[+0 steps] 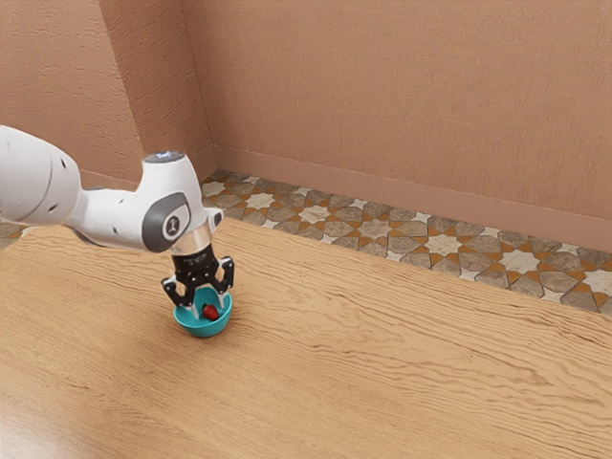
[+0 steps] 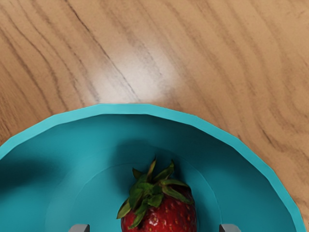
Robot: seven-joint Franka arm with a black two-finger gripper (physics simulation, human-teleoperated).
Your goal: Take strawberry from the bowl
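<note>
My black gripper (image 1: 208, 307) points down into the teal bowl (image 1: 203, 329) in the exterior view, its fingers spread apart. The red strawberry (image 1: 210, 313) lies inside the bowl, low between the fingertips. In the wrist view the strawberry (image 2: 164, 212), with its green leaves, rests on the floor of the bowl (image 2: 140, 109). The tips of my gripper (image 2: 154, 228) stand at either side of the fruit, with a gap on each side.
The bowl stands on a light wooden table (image 1: 382, 382). Beyond the table's far edge lie a patterned tile floor (image 1: 373, 229) and a reddish-brown wall (image 1: 402, 96).
</note>
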